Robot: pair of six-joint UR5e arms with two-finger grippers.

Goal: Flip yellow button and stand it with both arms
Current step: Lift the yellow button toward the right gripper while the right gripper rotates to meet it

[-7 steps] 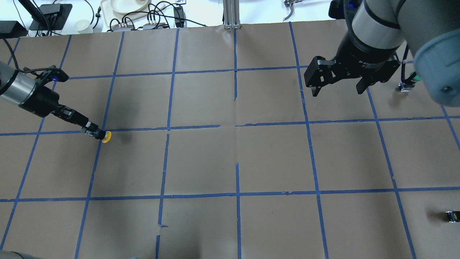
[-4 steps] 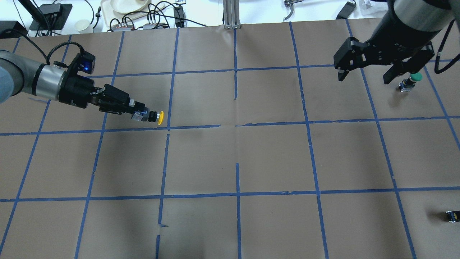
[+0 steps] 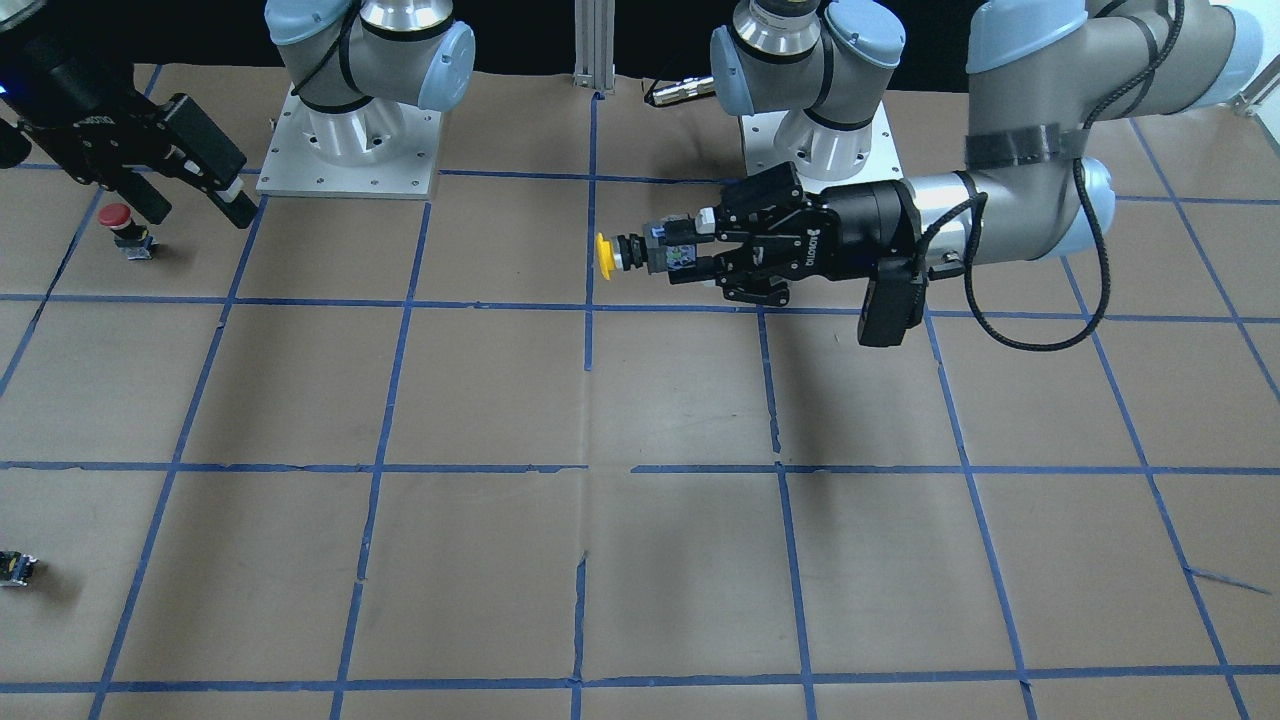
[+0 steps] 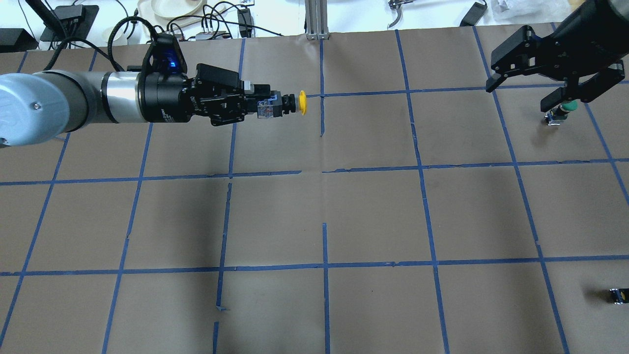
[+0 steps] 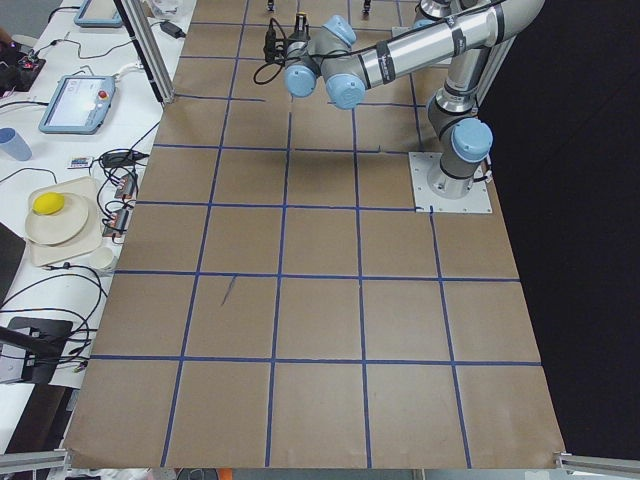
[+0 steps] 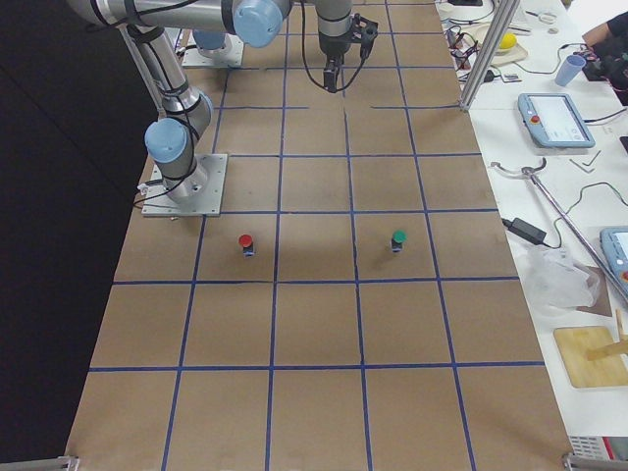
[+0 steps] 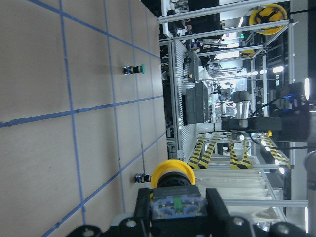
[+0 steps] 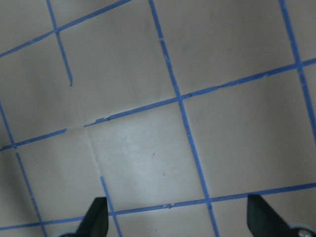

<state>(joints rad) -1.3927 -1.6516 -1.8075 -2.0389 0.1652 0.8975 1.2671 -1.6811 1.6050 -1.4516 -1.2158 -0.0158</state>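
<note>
My left gripper (image 4: pixel 263 107) is shut on the grey-black block of the yellow button (image 4: pixel 302 103). It holds the button level in the air over the table's centre line, with the yellow cap pointing toward my right arm. The button also shows in the front-facing view (image 3: pixel 604 252) and in the left wrist view (image 7: pixel 172 173), gripped between the fingers. My right gripper (image 4: pixel 518 97) is open and empty, far off at the table's right side. Its fingertips (image 8: pixel 96 217) frame bare taped paper.
A green-capped button (image 4: pixel 566 107) stands farther to the right than my right gripper. The front-facing view shows a red-capped button (image 3: pixel 116 216) nearer the arm bases. A small dark switch block (image 4: pixel 617 295) lies near the right edge. Brown paper with blue tape lines (image 4: pixel 324 246) covers the table.
My left gripper has raised the yellow button it already held at the left and carried it to the centre, turning it level. My right gripper has drawn back toward the right edge.
</note>
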